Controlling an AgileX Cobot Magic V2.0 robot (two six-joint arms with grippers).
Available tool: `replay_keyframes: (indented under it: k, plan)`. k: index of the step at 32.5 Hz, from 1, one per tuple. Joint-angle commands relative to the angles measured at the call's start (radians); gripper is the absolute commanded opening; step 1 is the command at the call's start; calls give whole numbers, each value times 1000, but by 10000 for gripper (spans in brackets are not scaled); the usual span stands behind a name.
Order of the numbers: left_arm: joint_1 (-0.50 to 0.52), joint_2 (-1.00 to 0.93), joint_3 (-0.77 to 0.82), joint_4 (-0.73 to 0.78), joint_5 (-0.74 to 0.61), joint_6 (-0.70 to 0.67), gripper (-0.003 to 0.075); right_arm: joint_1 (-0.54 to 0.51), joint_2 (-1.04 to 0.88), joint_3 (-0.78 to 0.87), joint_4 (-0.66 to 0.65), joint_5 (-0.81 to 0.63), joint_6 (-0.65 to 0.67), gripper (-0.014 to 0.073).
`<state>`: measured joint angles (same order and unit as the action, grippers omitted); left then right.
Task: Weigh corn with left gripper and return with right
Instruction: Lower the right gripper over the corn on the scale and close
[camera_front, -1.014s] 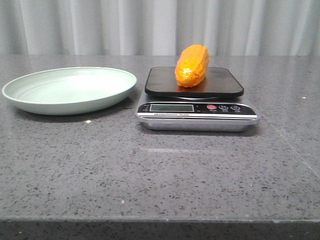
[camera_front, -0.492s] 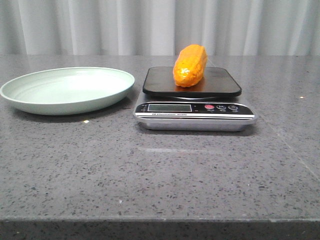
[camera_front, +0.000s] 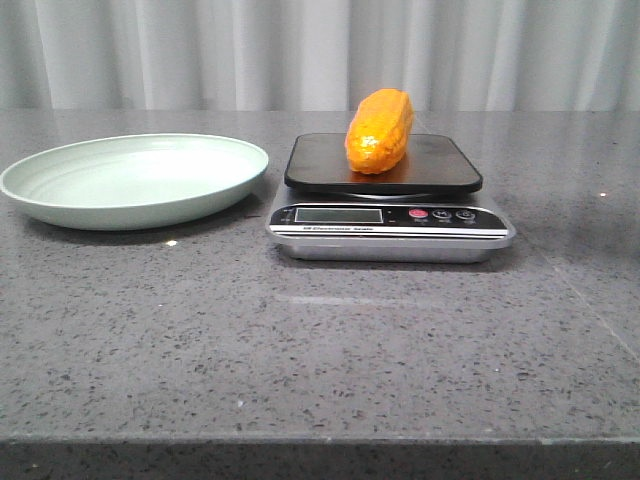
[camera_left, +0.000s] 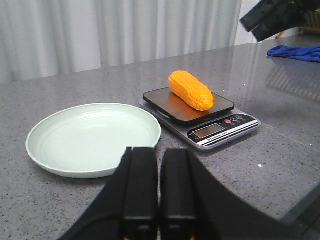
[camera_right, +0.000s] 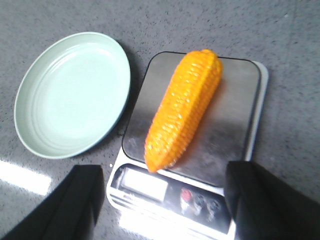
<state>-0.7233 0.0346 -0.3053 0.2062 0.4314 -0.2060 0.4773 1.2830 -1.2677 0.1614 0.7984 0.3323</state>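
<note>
The orange-yellow corn (camera_front: 380, 131) lies on the dark platform of the kitchen scale (camera_front: 388, 218), right of the pale green plate (camera_front: 135, 180). It also shows in the left wrist view (camera_left: 190, 90) and the right wrist view (camera_right: 184, 110). My left gripper (camera_left: 160, 165) is shut and empty, back from the near rim of the plate (camera_left: 94, 137). My right gripper (camera_right: 162, 200) is open wide above the scale (camera_right: 192, 197), its fingers on either side of the display end, clear of the corn. Neither gripper shows in the front view.
A grey speckled countertop (camera_front: 320, 340) carries everything, with a white curtain behind. A blue cloth (camera_left: 295, 51) lies at the far edge in the left wrist view, and part of the right arm (camera_left: 272, 17) hangs above the scale there.
The scale, corn and plate sit a few pixels further left in the front view than one second ago; the corn stays on the scale.
</note>
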Motion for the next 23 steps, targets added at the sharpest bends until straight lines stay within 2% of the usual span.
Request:
replay_keyframes:
  k: [1, 7, 9, 16, 23]
  plan:
    - [-8, 14, -24, 4, -85, -1, 127, 27, 100, -177, -76, 59, 100, 594]
    - [-8, 14, -24, 4, -85, -1, 127, 107, 291, -425, -310, 221, 325, 594]
    - [-8, 14, -24, 4, -85, -1, 127, 124, 337, -478, -343, 257, 354, 594]
    - [-8, 14, -24, 4, -85, -1, 127, 130, 484, -583, -394, 453, 430, 594]
    - [-8, 14, -24, 4, -85, -1, 127, 130, 564, -583, -350, 452, 429, 594]
